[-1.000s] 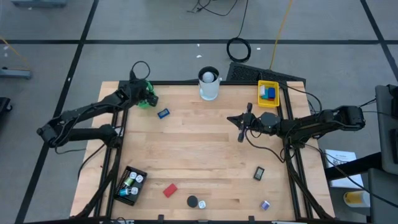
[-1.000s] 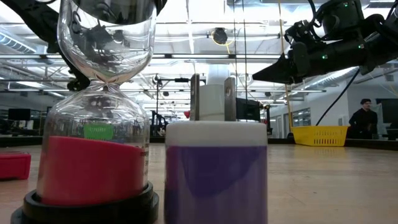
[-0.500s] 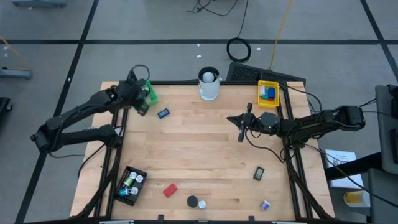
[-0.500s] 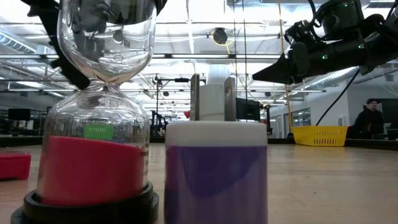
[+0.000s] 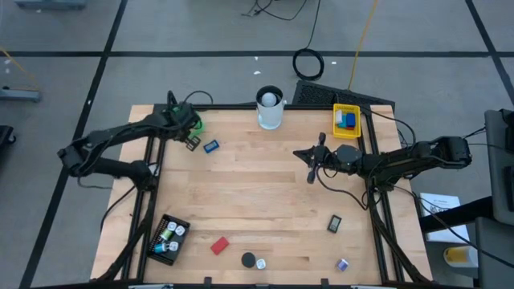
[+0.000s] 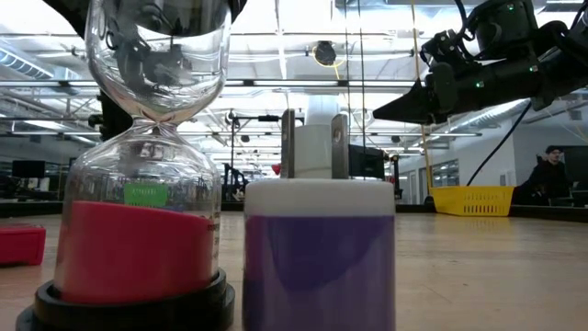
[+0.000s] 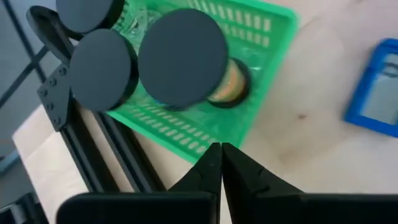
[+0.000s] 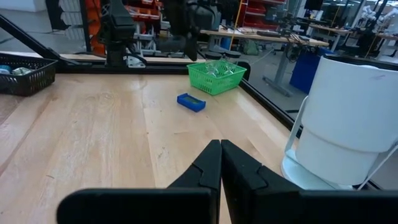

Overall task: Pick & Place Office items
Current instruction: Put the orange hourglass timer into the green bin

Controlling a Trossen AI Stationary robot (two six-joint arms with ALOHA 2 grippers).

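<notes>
Green tray [image 8: 216, 78], blue piece [image 8: 191, 101] near it, white cup [image 8: 345, 118]

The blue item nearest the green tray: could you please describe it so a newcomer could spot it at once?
Start at the green tray in the table's far left corner. Just to its right, lying alone on bare wood, is the flat blue rectangular piece. It is the only blue item lying loose there; the other blue pieces sit in the yellow tray.

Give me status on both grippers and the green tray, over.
Left gripper shut, empty, hovering at the green tray in the table's far left corner. Right gripper shut, empty, waiting mid-right. Black round caps sit in the tray. Nothing obstructing.
</notes>
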